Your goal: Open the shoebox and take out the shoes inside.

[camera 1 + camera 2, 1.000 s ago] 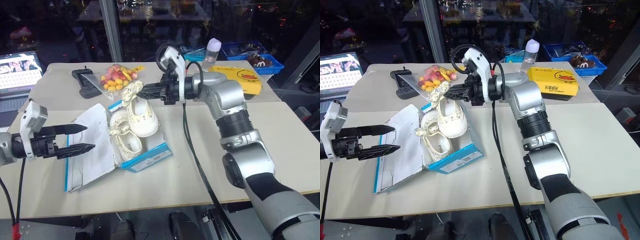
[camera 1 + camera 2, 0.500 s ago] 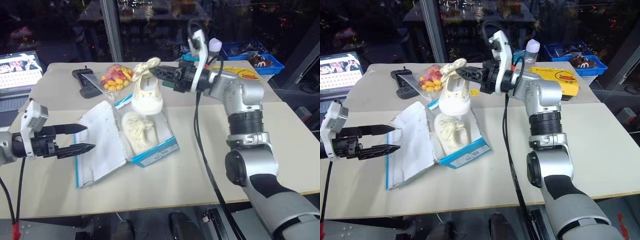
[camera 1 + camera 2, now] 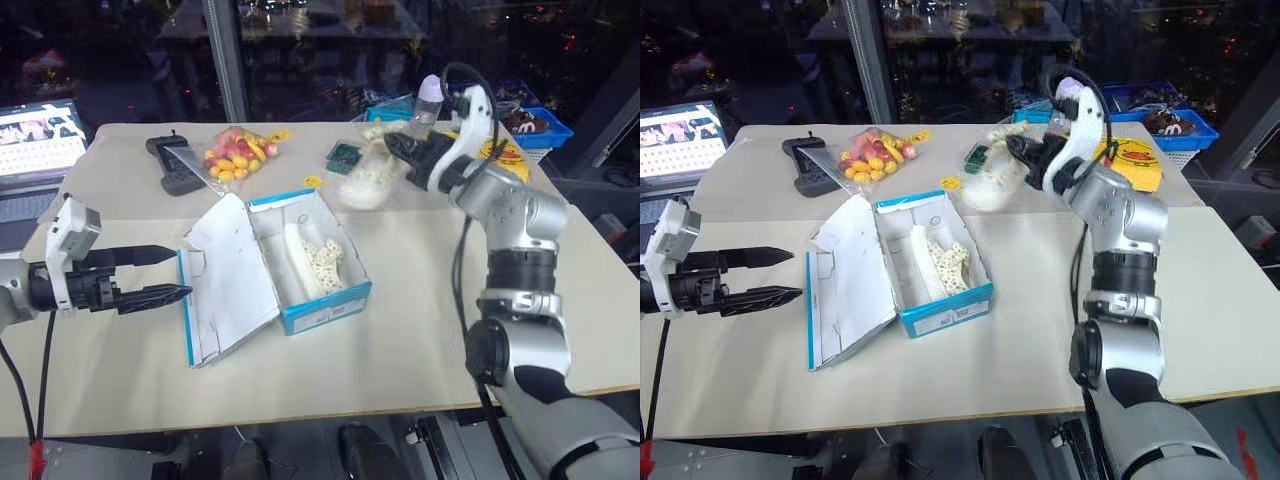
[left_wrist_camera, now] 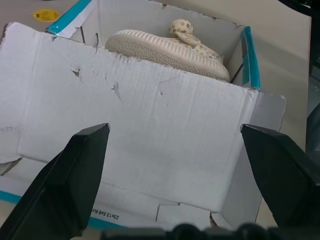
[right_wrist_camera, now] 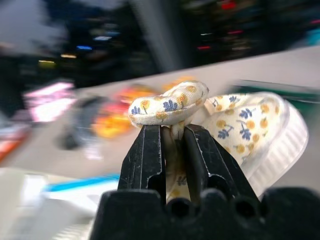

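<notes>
Shoebox [image 3: 300, 275]: lay open mid-table [image 3: 420, 340], lid flat leftward; one shoe [image 3: 312, 262] inside. Right gripper [image 5: 172, 150]: clamped on second shoe [image 3: 368, 180], aloft beyond box. Left gripper [image 3: 165, 275]: spread wide, empty, beside lid.

Beige table [image 3: 420, 330], open blue shoebox [image 3: 300, 270] near its middle with lid flat toward the left edge, bag of candies [image 3: 237, 152] and black device [image 3: 170, 163] near the far edge, yellow box [image 3: 510, 160] at the far right corner

One blue shoebox [image 3: 300, 270], two shoes [image 3: 312, 258] [image 3: 365, 180], one yellow box [image 3: 1130, 160], one bag of sweets [image 3: 232, 155], one laptop [image 3: 35, 135].
</notes>
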`<action>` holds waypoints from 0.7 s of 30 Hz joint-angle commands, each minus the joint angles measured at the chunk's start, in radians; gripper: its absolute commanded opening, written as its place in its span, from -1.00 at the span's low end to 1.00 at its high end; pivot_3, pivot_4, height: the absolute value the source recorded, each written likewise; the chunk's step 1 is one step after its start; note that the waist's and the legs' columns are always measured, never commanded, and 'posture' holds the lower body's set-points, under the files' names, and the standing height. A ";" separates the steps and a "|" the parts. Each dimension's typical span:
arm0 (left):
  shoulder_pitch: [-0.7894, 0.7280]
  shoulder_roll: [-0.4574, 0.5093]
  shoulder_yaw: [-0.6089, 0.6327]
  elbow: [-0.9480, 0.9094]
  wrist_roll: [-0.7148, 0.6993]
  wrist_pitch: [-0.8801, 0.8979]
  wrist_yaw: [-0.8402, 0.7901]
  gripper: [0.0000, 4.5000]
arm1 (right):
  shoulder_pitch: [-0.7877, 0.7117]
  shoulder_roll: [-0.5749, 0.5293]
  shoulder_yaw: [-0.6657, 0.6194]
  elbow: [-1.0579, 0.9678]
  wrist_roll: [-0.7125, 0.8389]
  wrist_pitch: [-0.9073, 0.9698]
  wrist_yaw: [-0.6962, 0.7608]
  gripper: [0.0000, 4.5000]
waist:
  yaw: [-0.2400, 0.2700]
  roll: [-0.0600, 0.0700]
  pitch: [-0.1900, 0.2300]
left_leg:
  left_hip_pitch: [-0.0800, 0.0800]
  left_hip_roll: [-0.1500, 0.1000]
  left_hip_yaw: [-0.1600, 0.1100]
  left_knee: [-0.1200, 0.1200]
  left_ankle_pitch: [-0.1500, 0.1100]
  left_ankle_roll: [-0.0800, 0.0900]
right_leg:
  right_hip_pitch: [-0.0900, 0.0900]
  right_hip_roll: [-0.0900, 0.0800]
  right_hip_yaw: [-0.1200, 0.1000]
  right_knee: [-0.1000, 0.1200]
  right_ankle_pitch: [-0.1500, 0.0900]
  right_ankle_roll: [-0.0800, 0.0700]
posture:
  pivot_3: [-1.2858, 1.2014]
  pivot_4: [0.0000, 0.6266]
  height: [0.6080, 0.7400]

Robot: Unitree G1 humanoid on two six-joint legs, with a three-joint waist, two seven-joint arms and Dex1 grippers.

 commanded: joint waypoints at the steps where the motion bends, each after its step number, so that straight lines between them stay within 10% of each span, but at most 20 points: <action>1: -0.025 0.010 0.007 -0.013 -0.003 0.002 0.000 1.00 | 0.179 -0.062 0.097 -0.221 -0.174 0.015 -0.156 -0.68 | 0.003 0.000 0.000 | 0.000 0.000 0.000 0.000 0.000 0.000 | 0.000 0.000 -0.001 0.000 0.000 0.000 | 0.03 -0.52 0.79; 11: -0.069 0.006 -0.034 0.005 0.003 0.001 -0.003 1.00 | 0.434 -0.103 0.116 -0.349 -0.254 0.158 -0.222 -0.68 | 0.000 0.000 0.000 | 0.003 -0.001 0.001 0.002 0.002 0.004 | 0.002 0.000 0.002 0.001 -0.001 0.007 | 0.03 -0.52 0.79; 21: -0.102 0.000 -0.064 0.017 0.003 -0.003 -0.003 1.00 | 0.356 -0.335 0.161 -0.426 -0.217 0.206 -0.010 0.75 | 0.010 0.000 0.000 | 0.003 -0.002 0.001 0.005 0.003 0.004 | 0.003 0.000 0.003 0.000 0.001 0.008 | 0.03 -0.52 0.79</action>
